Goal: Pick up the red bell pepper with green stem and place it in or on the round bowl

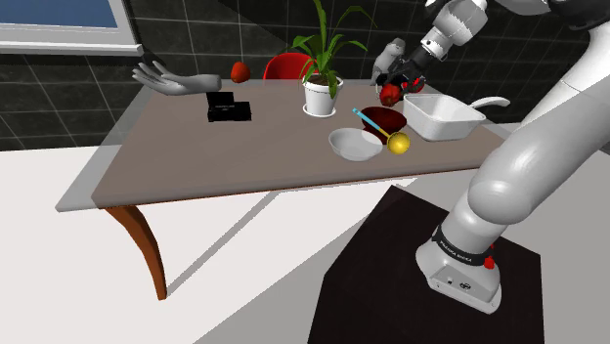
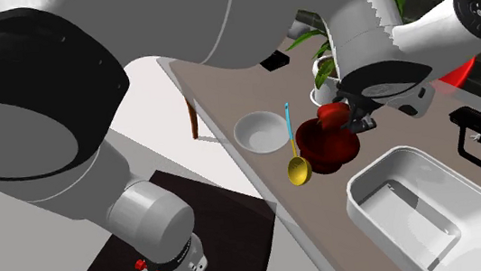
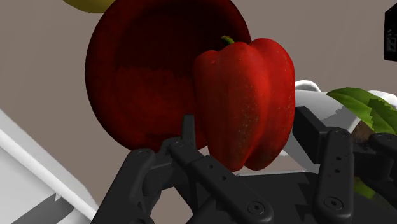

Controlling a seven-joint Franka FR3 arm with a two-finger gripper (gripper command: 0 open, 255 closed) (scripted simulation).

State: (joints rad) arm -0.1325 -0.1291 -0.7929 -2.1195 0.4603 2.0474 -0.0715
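Note:
My black gripper (image 1: 394, 86) is shut on the red bell pepper (image 1: 390, 96) and holds it in the air just above the dark red round bowl (image 1: 384, 120). In the wrist view the pepper (image 3: 245, 102), with its short green stem, is clasped between the fingers (image 3: 188, 130), and the dark red bowl (image 3: 146, 83) lies right behind it. From the second exterior view the pepper (image 2: 331, 113) hangs over the far rim of that bowl (image 2: 326, 149), under the gripper (image 2: 347, 116). A white round bowl (image 1: 354, 145) sits beside the red one.
A yellow spoon with a blue handle (image 1: 396, 142) leans on the red bowl. A white rectangular dish (image 1: 442, 115) stands close at the shoulder view's right. Behind are a potted plant (image 1: 323, 93), a black box (image 1: 228, 109), a grey hand sculpture (image 1: 176, 81) and a small red fruit (image 1: 239, 70).

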